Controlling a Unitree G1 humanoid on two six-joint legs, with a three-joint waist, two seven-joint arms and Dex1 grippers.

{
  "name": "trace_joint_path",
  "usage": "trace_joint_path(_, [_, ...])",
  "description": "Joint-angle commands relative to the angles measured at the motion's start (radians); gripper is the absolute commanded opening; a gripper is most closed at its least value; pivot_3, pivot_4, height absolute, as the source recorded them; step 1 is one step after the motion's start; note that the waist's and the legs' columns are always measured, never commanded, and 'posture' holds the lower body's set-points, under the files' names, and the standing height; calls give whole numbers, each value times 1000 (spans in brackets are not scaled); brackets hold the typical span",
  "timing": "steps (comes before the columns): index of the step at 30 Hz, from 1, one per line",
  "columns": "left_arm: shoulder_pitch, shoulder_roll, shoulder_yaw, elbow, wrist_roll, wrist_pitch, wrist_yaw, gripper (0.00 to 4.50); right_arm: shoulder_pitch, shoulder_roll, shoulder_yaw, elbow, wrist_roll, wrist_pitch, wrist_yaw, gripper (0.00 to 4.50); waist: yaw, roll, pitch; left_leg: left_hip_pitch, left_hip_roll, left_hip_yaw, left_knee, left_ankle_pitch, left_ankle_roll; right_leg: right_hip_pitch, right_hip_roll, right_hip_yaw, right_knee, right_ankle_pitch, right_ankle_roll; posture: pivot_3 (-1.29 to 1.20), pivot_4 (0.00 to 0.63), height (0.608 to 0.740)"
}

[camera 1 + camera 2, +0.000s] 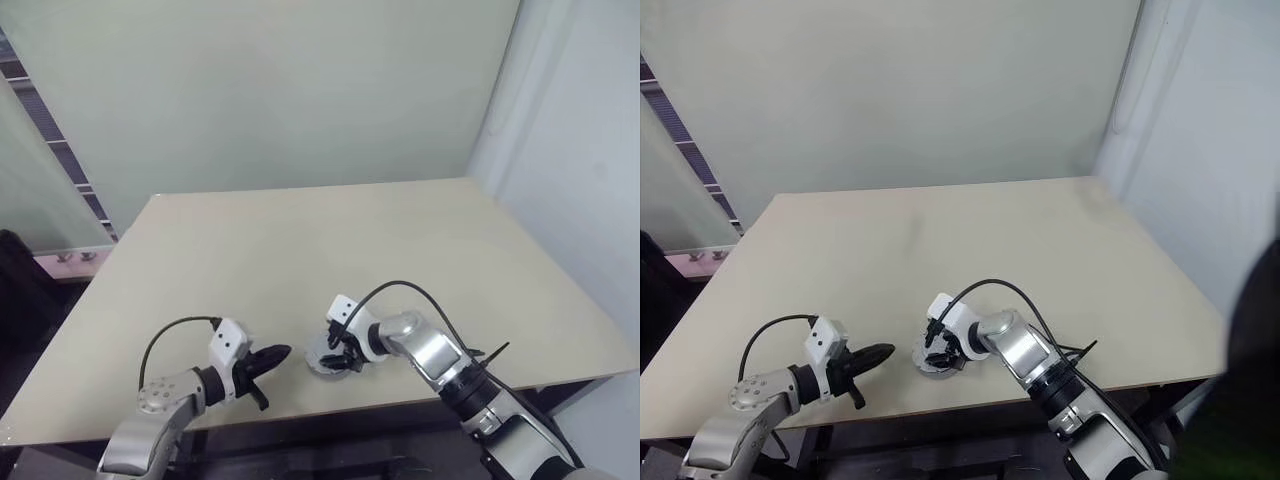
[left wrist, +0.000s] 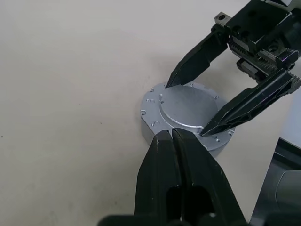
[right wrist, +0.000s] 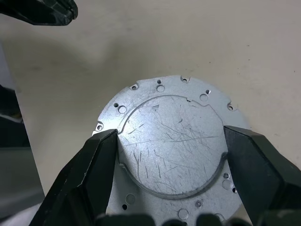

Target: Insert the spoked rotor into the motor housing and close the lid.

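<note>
In the head view, the left gripper (image 1: 276,356) is squeezed shut with nothing in it. Its tip points at the motor housing (image 1: 318,364), which sits just in front of it on the table (image 1: 350,240). The right gripper (image 1: 340,358) comes down on the housing from the other side. So the housing sits between the two grippers, close to the table's near edge. I think the left one waits there to stop the housing sliding. In the left wrist view, the shut black fingers (image 2: 162,146) seem to meet the housing's rim, but hang in the air just short of it. On top of the housing sits a round plate (image 2: 181,101), a bit raised. It looks silver and flat, and I think it is the lid. The right gripper's two pointed fingers stand on either side of that plate. In the right wrist view, the fingers are spread wide and pinch the scratched plate by its edges. I think this grip is for turning or pressing it snug. The housing is covered, so I cannot tell if the spoked rotor is inside.
</note>
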Motion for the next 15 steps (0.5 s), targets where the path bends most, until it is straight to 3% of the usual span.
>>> trace_joint_path(1, [-9,4,18,-38,-14,-10,1,0,2,-22,36,14,-29,20,6,3306,0,0,0,0,0,0,0,0,0,0,0,0,0,0,0,0,0,740])
trace_joint_path(15, [-123,-59,-91,81,72,-55,17,0,-5,-42,49,20,-32,19,17,3306,3,0,0,0,-1,0,0,0,0,2,0,0,0,0,0,0,0,740])
